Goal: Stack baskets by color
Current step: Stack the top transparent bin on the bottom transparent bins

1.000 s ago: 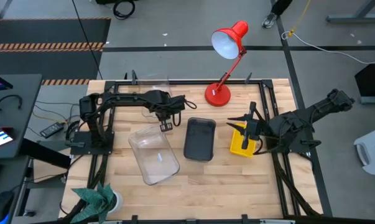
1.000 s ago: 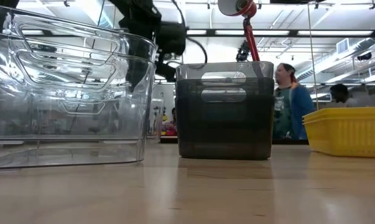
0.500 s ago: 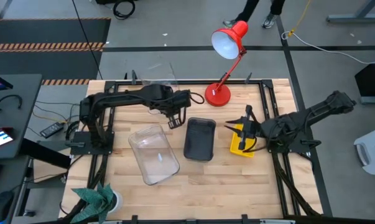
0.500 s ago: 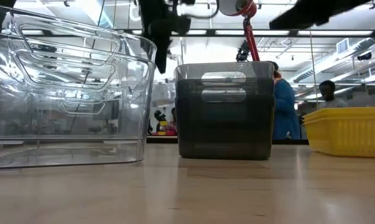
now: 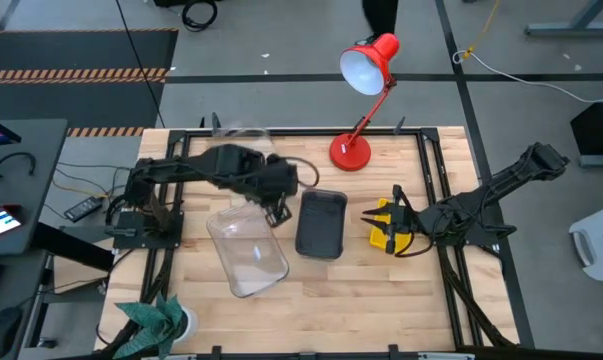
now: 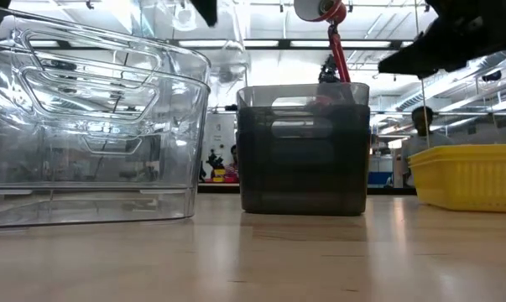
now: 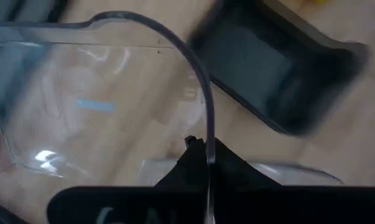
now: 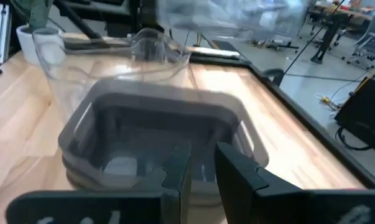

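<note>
My left gripper [image 5: 273, 205] is shut on a clear basket [image 7: 100, 93], held up over the table's middle. That basket shows blurred in the right wrist view [image 8: 231, 15] and high in the low view [image 6: 227, 59]. Below it, nested clear baskets [image 5: 249, 250] stand on their bottoms on the table. Nested dark grey baskets [image 5: 321, 222] stand to their right. My right gripper [image 5: 391, 222] hangs open just above the yellow basket [image 6: 471, 176], which rests on the table. Nothing sits between its fingers [image 8: 175, 168]. My left gripper pinches the clear basket's side wall at the rim [image 7: 207, 146] between its two fingers, the wall running in between them. The fingers come steeply from above. The basket is lifted clear of the table and of the other clear baskets.
A red desk lamp [image 5: 366, 70] stands on its base [image 5: 349, 152] at the table's far edge. A green plant in a white pot [image 5: 159, 320] stands at the near left corner. Bare wood lies along the near edge [image 5: 381, 300]. A person [image 6: 420, 126] shows in the room behind.
My left gripper has risen from table height with the clear basket and rolled, lifting the basket well above the others. My right gripper has sunk toward the yellow basket, staying open. The standing baskets have kept their places.
</note>
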Robot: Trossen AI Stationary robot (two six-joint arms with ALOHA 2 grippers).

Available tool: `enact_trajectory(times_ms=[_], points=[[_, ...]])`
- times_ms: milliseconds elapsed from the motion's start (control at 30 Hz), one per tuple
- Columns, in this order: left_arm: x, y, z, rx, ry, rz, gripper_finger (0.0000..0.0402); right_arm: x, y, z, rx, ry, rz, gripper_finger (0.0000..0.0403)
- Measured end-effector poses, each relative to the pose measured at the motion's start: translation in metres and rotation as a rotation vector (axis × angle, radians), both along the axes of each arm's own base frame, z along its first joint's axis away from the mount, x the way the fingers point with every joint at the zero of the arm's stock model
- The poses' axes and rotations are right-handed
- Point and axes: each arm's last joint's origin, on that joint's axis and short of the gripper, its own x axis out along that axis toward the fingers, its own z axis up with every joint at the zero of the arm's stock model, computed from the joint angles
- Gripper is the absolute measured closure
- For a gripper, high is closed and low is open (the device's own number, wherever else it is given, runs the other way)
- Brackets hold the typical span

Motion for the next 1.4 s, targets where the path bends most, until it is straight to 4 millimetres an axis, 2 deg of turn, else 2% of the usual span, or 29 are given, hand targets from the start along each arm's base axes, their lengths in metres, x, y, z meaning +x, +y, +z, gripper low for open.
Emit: enact_trajectory(times_ms=[167, 433, 700, 900, 1067, 1400], points=[[-0.009, -0.037, 0.004, -0.130, 0.010, 0.000, 0.0398, -0.002, 0.000, -0.007, 0.003, 0.017, 0.005, 0.0325], [-0.027, -0.106, 0.004, -0.201, -0.013, -0.007, 0.0398, -0.002, 0.000, -0.008, -0.068, 0.041, 0.022, 0.0325], [-0.042, -0.152, 0.006, -0.300, -0.082, 0.030, 0.0398, -0.002, -0.001, -0.008, -0.096, 0.043, 0.018, 0.0325], [-0.041, -0.171, 0.006, -0.313, -0.153, 0.007, 0.0398, -0.002, -0.001, -0.008, -0.092, 0.043, 0.022, 0.0325], [-0.034, -0.178, -0.011, -0.296, -0.066, 0.013, 0.0398, -0.001, 0.000, -0.007, -0.071, 0.038, 0.064, 0.0325], [-0.008, -0.178, -0.053, -0.219, 0.130, 0.016, 0.0398, -0.001, 0.001, -0.006, -0.060, 0.031, 0.090, 0.0325]])
